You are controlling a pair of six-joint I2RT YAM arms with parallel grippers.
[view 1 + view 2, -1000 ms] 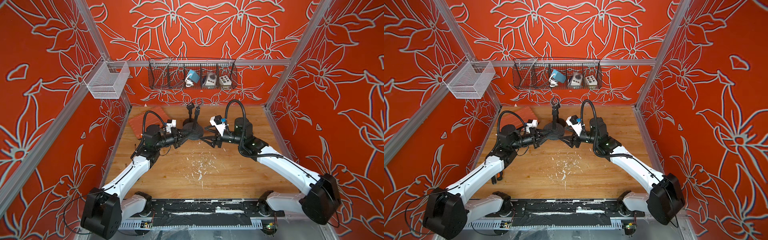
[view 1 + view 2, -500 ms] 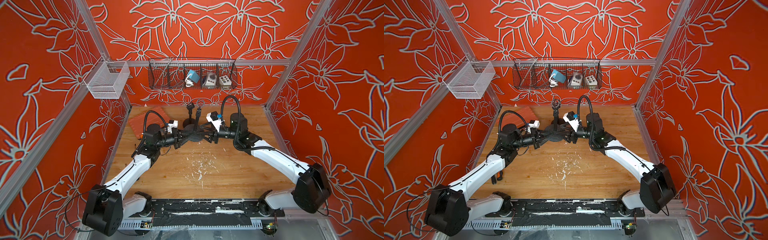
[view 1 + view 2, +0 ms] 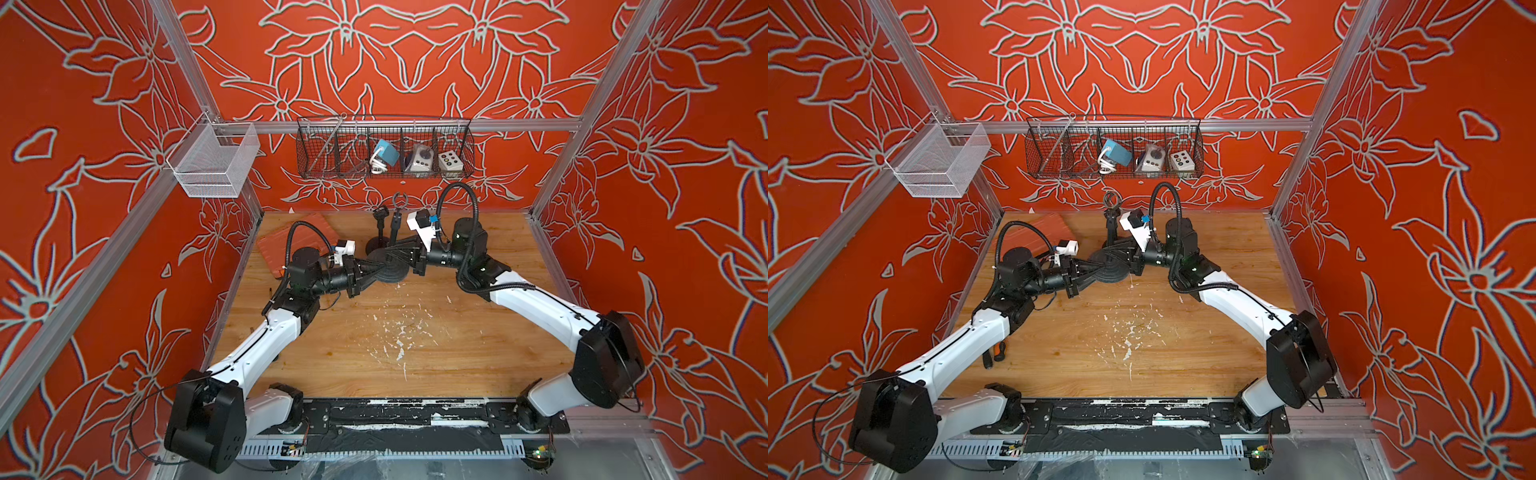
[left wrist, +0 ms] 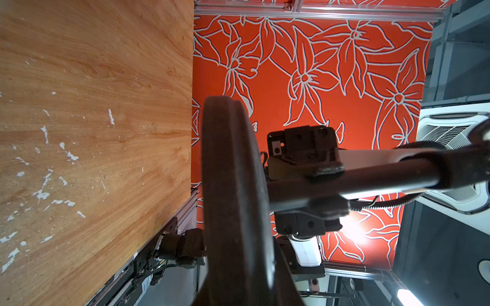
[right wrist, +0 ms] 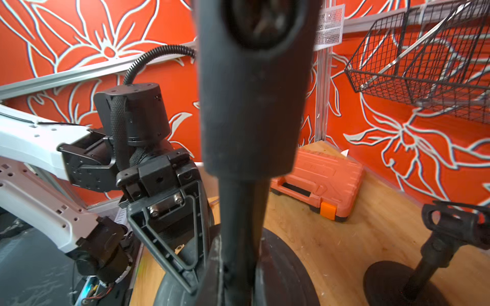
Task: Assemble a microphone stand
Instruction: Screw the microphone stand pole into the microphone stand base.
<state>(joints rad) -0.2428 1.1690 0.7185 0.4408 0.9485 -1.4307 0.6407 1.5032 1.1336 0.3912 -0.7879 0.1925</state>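
Orange floral walls enclose a scuffed wooden table (image 3: 415, 353). Toward 12 o'clock, held in the air above it, is the microphone stand's round base (image 3: 390, 275), with its pole (image 3: 395, 227) rising from the centre, long axis upright. Left fingers (image 3: 370, 270) reach in from 8 o'clock and are closed on the base rim. Right fingers (image 3: 406, 252) come from 3 o'clock and are clamped shut around the lower pole. Probable step: the right arm seats or turns the pole while the left steadies the base. A second small stand (image 3: 379, 224) is just behind, at 11 o'clock.
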